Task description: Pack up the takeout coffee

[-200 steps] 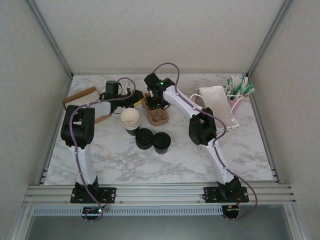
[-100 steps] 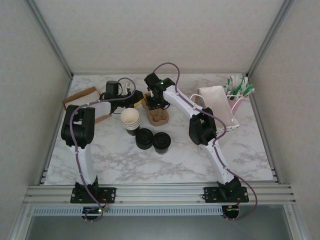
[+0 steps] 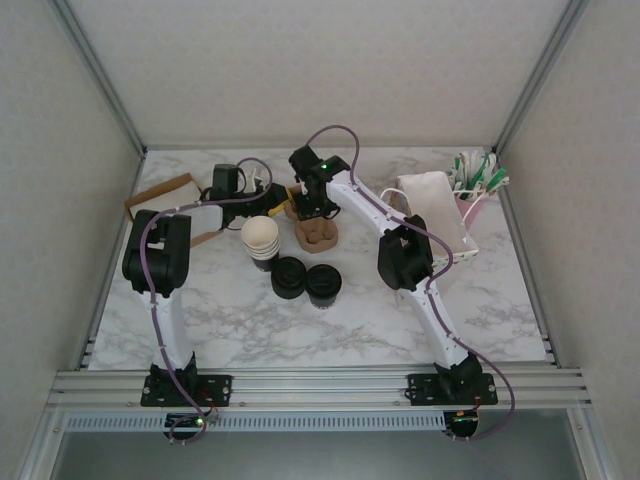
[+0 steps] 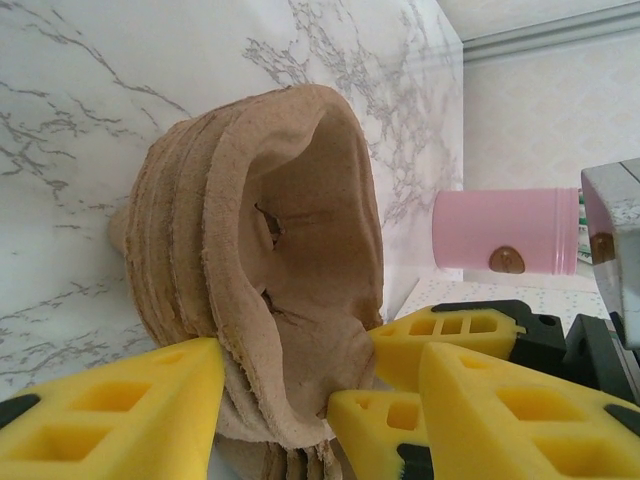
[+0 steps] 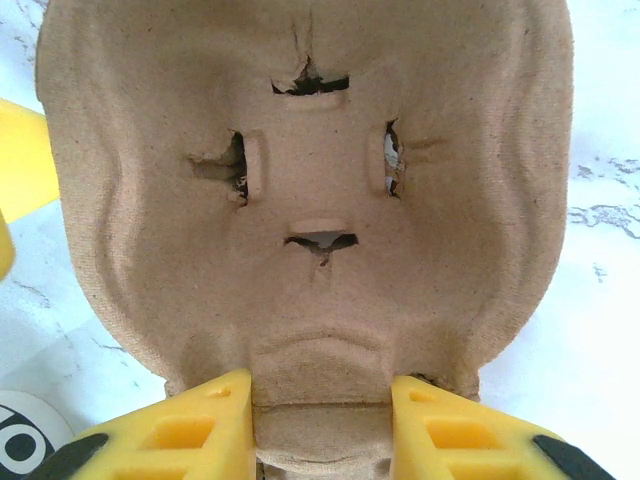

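The takeout coffee, a small black cup with a black lid, stands on the marble in front of both grippers, untouched. Behind it lies a stack of brown pulp cup carriers. My right gripper is shut on the ridge of the top carrier, one yellow finger on each side. My left gripper is open at the stack's left side. The carrier's rim sits between its fingers, which also straddle the right gripper's fingertips.
A stack of nested cups with a cream inside stands left of the carriers, with a pile of black lids in front. A pink holder with packets and a white box are at the right. Brown cardboard lies far left.
The left gripper has barely moved and its yellow fingers still show beside the carriers. The right gripper and the cups have not moved.
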`<act>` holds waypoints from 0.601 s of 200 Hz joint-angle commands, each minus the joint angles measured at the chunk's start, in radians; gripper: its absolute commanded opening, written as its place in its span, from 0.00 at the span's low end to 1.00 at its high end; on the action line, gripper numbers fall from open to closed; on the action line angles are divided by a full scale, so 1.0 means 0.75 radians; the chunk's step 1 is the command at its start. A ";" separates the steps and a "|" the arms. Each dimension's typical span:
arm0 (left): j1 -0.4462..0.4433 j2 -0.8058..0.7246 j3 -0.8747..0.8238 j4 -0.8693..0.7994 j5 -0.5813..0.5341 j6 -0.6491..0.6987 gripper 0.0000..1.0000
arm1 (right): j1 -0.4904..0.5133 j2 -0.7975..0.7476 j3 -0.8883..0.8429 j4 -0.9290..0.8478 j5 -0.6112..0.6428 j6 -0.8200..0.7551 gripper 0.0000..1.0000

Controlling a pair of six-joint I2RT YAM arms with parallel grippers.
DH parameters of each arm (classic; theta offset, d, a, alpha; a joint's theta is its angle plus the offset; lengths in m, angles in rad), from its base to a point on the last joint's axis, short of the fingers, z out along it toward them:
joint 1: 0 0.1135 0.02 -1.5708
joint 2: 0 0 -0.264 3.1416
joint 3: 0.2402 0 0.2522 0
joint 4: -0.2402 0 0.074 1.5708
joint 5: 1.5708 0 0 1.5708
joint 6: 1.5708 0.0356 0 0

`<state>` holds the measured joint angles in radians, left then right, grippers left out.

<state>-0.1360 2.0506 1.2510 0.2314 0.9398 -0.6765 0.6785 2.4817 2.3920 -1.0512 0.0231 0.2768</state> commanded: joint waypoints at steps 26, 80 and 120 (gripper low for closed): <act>-0.022 -0.019 -0.014 -0.004 0.028 0.020 0.54 | 0.001 0.016 0.051 -0.004 -0.031 0.014 0.32; -0.042 0.005 0.036 -0.014 0.036 0.016 0.54 | 0.003 0.011 0.043 0.000 -0.060 0.005 0.32; -0.047 0.007 0.040 -0.015 0.036 0.016 0.54 | 0.002 0.012 0.032 0.004 -0.061 0.004 0.32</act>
<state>-0.1474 2.0506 1.2518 0.2249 0.9390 -0.6765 0.6781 2.4836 2.3955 -1.0557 0.0174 0.2768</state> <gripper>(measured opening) 0.542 0.323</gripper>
